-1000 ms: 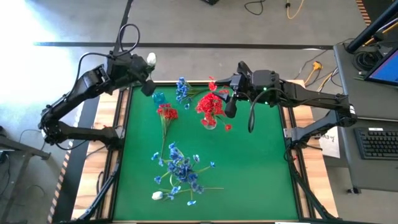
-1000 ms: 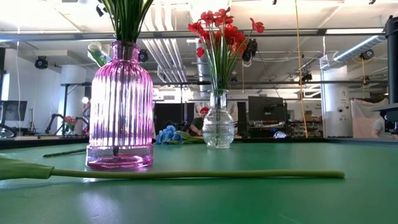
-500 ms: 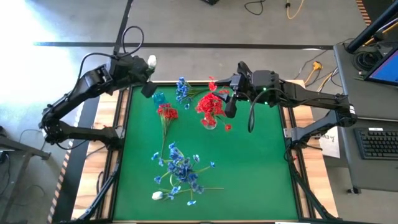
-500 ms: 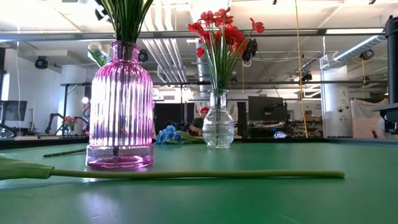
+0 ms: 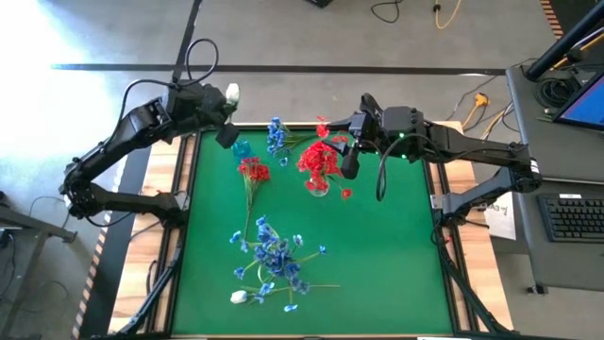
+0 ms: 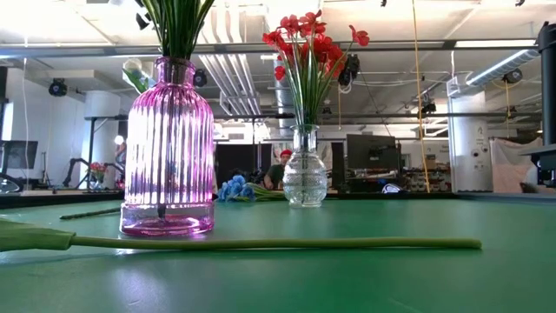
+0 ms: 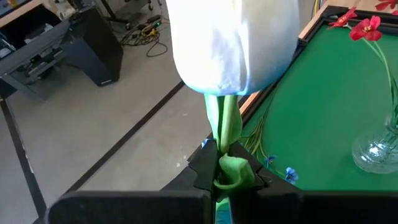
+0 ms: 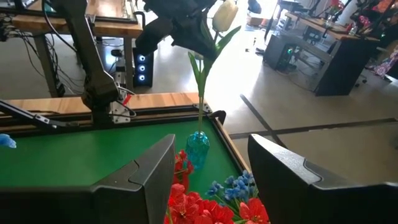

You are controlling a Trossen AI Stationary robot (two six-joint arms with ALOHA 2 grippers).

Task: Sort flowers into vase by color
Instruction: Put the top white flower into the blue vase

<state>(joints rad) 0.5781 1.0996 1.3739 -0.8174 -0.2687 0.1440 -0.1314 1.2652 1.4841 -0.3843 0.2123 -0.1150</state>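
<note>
White tulip pinched by stem in left gripper; right gripper half-open, empty.

The surface is a flat square top covered in green felt, edged by a dark rail and light wooden strips. Just below and beside the right pincer stands a small clear ribbed glass vase filled with red clustered flowers. Under the left pincer, at the far corner, stands a small blue glass vase. Between the two pincers a blue spray lies flat. Near the blue vase lies a red flower on a long green stem. Well apart from both pincers, toward the near edge, stands a pink ribbed glass vase of blue small-petalled sprays with a white tulip-like bud beside it.
</note>
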